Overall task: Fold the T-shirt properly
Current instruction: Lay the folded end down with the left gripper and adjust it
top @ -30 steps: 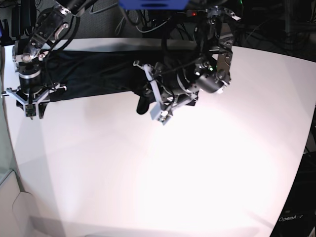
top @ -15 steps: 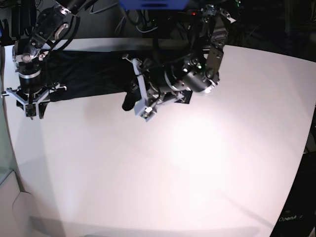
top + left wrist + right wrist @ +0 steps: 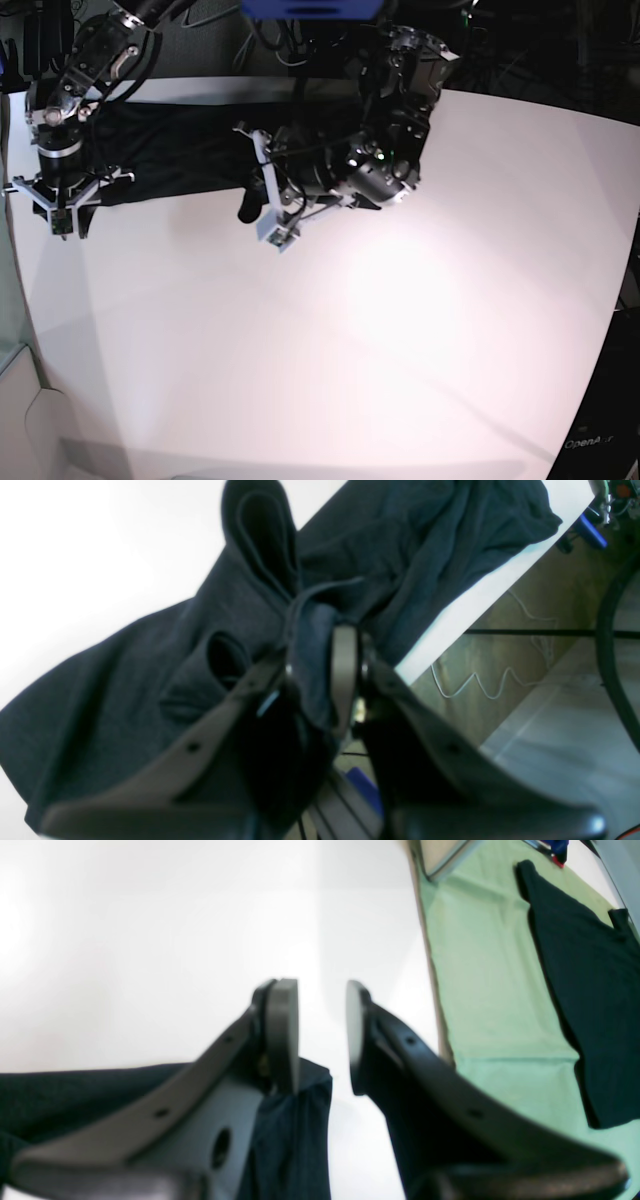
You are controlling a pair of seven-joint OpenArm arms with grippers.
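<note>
Dark knit cloth is bunched between the fingers [image 3: 345,675] of the left gripper [image 3: 320,672], which are pinched narrow on a fold of the T-shirt [image 3: 165,645]. The right gripper [image 3: 320,1035] stands with its fingers apart and nothing between them, hovering at the shirt's end near the table [image 3: 380,330] edge.

The shirt lies along the far side of the table, its right part lifted by the left gripper.

Risks, as I judge them: the pinch takes only a thin wad, so soft fabric could slip out mid-carry; with 1 end unheld, the whole shirt may drag and wrinkle rather than fold cleanly.

Only the left wrist view shows the grip itself; only the base view shows both arms and the shirt's overall lie.
</note>
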